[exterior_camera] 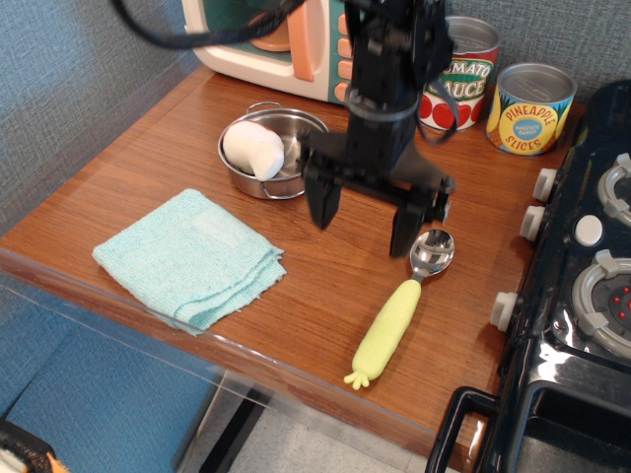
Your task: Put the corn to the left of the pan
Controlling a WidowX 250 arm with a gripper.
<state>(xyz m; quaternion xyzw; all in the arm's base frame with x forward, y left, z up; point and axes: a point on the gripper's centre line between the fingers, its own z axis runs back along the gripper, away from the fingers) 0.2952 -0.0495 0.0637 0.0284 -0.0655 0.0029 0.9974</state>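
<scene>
The gripper [364, 219] hangs over the wooden table [148, 168] with its jaws spread wide and holding nothing. The spoon [399, 307] lies flat just below and right of them (its shiny bowl beside the right jaw's tip), well right of the pan [306, 172], which holds a white rounded object [253, 149].

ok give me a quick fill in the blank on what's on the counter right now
1. The white rounded object sits inside the ____.
2. The spoon lies with its shiny bowl pointing toward the ____ cans.
3. The gripper hangs with its fingers ____, holding nothing.
4. The folded cloth is light ____.

Missing words: pan; food; open; blue
</scene>
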